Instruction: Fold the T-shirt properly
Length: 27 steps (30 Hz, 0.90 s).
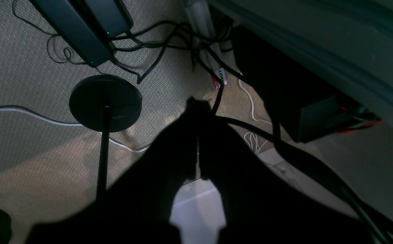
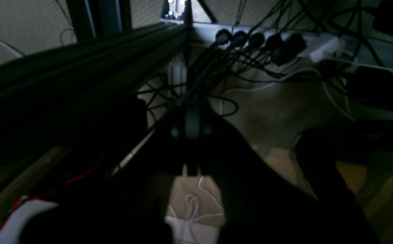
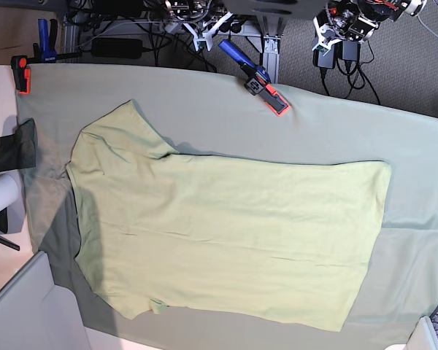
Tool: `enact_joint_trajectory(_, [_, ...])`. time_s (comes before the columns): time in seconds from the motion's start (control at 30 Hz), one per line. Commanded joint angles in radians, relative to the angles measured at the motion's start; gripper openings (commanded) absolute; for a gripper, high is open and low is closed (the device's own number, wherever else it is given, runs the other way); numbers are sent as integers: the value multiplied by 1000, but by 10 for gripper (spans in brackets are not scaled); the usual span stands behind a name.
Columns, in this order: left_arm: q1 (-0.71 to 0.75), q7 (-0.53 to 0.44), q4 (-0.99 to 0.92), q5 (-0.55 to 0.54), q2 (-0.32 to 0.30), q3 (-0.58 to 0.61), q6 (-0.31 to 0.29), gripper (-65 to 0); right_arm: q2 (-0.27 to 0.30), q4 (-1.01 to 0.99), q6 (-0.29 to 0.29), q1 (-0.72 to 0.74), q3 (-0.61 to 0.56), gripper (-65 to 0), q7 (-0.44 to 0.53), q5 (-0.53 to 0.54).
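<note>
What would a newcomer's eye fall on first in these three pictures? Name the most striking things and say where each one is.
In the base view, the pale lime T-shirt lies spread flat across the middle of the grey-green table cloth. A blue and orange clamp grips the cloth's far edge. Both wrist views look off the table at tangled cables on the floor, with each end effector a dark silhouette.

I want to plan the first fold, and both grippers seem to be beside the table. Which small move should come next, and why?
Probably raise the left gripper and right gripper up over the table cloth toward the T-shirt. Both wrist views show only floor and cables, jaws closed and empty, while the shirt lies spread flat, untouched and unfolded.
</note>
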Motion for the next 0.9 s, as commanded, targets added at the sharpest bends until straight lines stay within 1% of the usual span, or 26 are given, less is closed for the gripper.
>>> enact_joint_trajectory(0.0, [-2, -3, 6, -1, 2, 1, -21, -610, 0, 6, -8, 0, 2, -586, 11, -2])
enact_joint_trajectory(0.1, [-2, -2, 6, -1, 2, 1, -21, -426, 0, 6, -8, 0, 2, -392, 11, -2])
enact_joint_trajectory(0.13, [-2, -2, 6, -1, 2, 1, -21, -383, 0, 6, -8, 0, 2, -336, 11, -2])
enact_joint_trajectory(0.17, [-2, -3, 6, -1, 2, 1, -21, -371, 0, 6, -8, 0, 2, -298, 11, -2])
enact_joint_trajectory(0.2, [-2, -3, 6, -1, 2, 1, -21, -371, 0, 6, -8, 0, 2, -288, 11, -2])
enact_joint_trajectory(0.3, [-2, -3, 6, -1, 2, 1, -21, -375, 0, 6, -8, 0, 2, -291, 26, -3])
enact_joint_trajectory(0.33, [-2, -3, 6, -1, 2, 1, -21, -403, 0, 6, -8, 0, 2, -311, 29, -3])
enact_joint_trajectory(0.37, [-2, -3, 6, -1, 2, 1, -21, -460, 0, 6, -8, 0, 2, -361, 31, -6])
enact_joint_trajectory(0.4, [-2, -3, 6, -1, 2, 1, -21, -527, 0, 6, -8, 0, 2, -434, 33, -19])
enact_joint_trajectory(0.43, [-2, -3, 6, -1, 2, 1, -21, -597, 0, 8, -8, 0, 2, -520, 33, -31])
enact_joint_trajectory(0.47, [-2, -3, 6, -1, 2, 1, -21, -650, 0, 11, -8, 0, 2, -601, 33, -41])
enact_joint_trajectory(0.5, [-2, -3, 6, -1, 2, 1, -21, -650, 0, 15, -8, -1, 2, -650, 33, -41])
enact_joint_trajectory(0.6, [-1, -4, 6, 2, -1, 1, -21, -650, 3, 24, -7, -1, 2, -650, 32, -40])
enact_joint_trajectory(0.67, [5, -4, 6, -2, -4, 1, -22, -650, 8, 24, 6, -6, 2, -650, 28, -41])
enact_joint_trajectory(0.7, [11, -4, 6, -2, -6, 1, -34, -650, 12, 25, 18, -13, 2, -650, 28, -41])
enact_joint_trajectory(0.77, [29, -10, 6, -2, -14, 1, -78, -650, 19, 28, 27, -34, 2, -650, 28, -45])
enact_joint_trajectory(0.87, [68, -86, 8, -2, -35, 1, -133, -650, 40, 42, 31, -83, 2, -650, 28, -63])
